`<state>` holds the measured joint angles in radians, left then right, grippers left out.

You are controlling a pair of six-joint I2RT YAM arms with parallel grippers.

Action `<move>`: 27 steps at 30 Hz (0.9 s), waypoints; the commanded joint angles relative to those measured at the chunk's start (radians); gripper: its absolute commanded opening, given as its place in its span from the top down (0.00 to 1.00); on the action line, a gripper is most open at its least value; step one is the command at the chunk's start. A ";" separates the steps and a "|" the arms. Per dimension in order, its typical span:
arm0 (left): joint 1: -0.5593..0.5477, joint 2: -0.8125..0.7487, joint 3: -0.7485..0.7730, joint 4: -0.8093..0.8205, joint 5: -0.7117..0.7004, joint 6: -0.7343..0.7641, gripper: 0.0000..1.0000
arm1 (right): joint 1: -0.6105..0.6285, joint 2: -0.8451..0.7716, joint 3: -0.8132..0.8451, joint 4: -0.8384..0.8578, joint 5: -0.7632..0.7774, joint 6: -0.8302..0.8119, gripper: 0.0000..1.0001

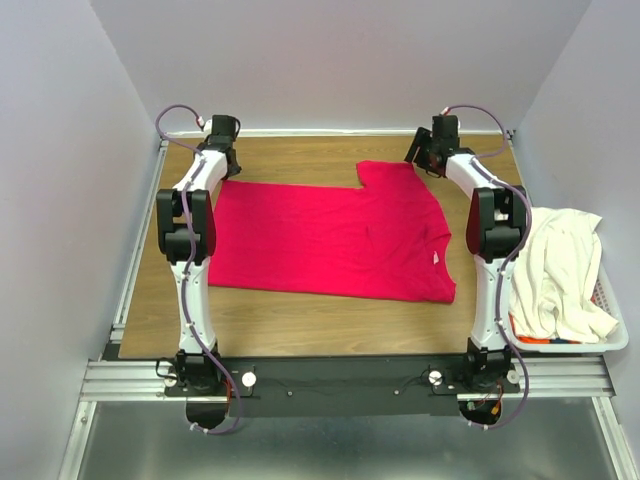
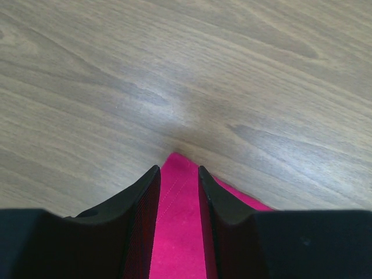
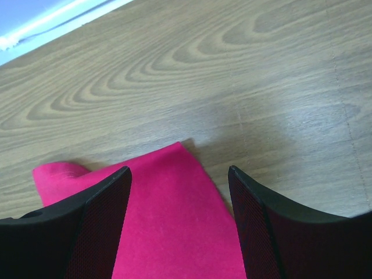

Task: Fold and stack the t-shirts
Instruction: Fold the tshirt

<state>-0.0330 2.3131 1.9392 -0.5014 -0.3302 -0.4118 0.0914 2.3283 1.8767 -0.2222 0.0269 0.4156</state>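
Table (image 1: pixel 300 320): a wood-grain top is seen, with both arms bolted at its near edge.
Red t-shirt (image 1: pixel 330 240): it is spread flat across the middle of the table between the two arms. Its collar is turned toward the right arm, and one sleeve points to the far edge.
Laundry basket (image 1: pixel 615 335): a white slatted basket is set at the right edge of the table, just beside the right arm.
Cream t-shirt (image 1: pixel 555 265): it is heaped unfolded in the basket and draped over the rim, well apart from the red one.
Left arm (image 1: pixel 190 260): it is stretched toward the far left corner of the red shirt.
Right arm (image 1: pixel 490 230): it is stretched toward the far sleeve.
Left gripper (image 2: pixel 177 168): the fingers are held narrowly apart. A pointed corner of red cloth is seen flat in the gap and just past the tips.
Right gripper (image 3: pixel 180 168): the fingers are spread wide, and the edge of the red cloth lies between them on the wood.
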 commanded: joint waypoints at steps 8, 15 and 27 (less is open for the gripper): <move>-0.008 0.066 0.055 -0.040 -0.032 -0.019 0.60 | -0.010 0.057 0.032 -0.005 -0.056 -0.021 0.26; -0.013 0.100 0.095 -0.057 -0.033 -0.027 0.60 | -0.013 0.062 0.035 -0.005 -0.059 -0.031 0.25; -0.013 0.100 0.109 -0.063 -0.069 -0.015 0.60 | -0.015 0.080 0.051 -0.005 -0.073 -0.040 0.25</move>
<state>-0.0414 2.3951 2.0159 -0.5484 -0.3458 -0.4301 0.0830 2.3688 1.8816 -0.2260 -0.0185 0.3912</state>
